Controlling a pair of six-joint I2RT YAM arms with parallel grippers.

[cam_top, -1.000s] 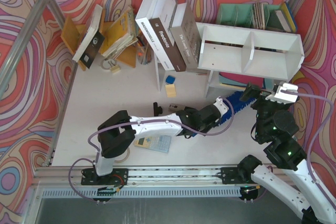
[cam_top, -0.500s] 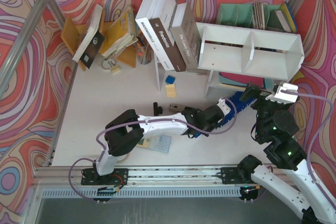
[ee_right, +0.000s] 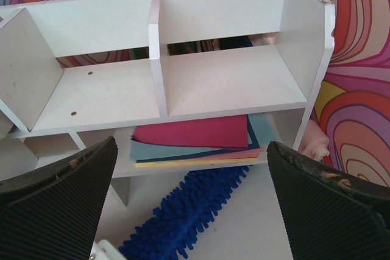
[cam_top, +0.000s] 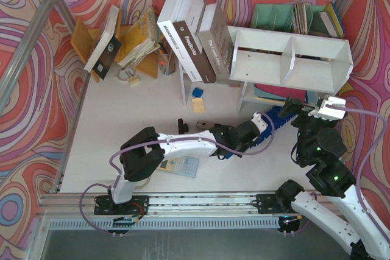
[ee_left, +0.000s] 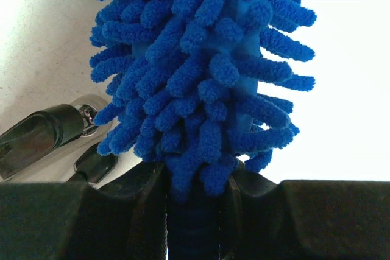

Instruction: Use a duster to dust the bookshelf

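The bookshelf (cam_top: 262, 65) is a white unit at the back right, with one divider and two bare upper compartments (ee_right: 183, 83). The duster (cam_top: 279, 117) lies low over the table, its fluffy blue head (ee_right: 183, 217) pointing at the shelf's lower level and its tip close to the front edge there. My left gripper (cam_top: 259, 127) is shut on the duster's handle just behind the head (ee_left: 201, 59), with blue tufts spilling over the jaws (ee_left: 195, 181). My right gripper (cam_top: 326, 109) hovers open in front of the shelf (ee_right: 190, 150), holding nothing, above the duster's head.
Coloured paper sheets (ee_right: 195, 135) are stacked on the shelf's lower level. Large books (cam_top: 189, 35) lean against the shelf's left end. A teal file organizer (cam_top: 292, 16) stands behind it, an orange book rack (cam_top: 91, 41) at back left. A notepad (cam_top: 183, 165) and small blocks (cam_top: 197, 92) lie on the table.
My left arm has reached a little further right and forward, sliding the duster's head towards the shelf's lower level. The right arm has stayed still.
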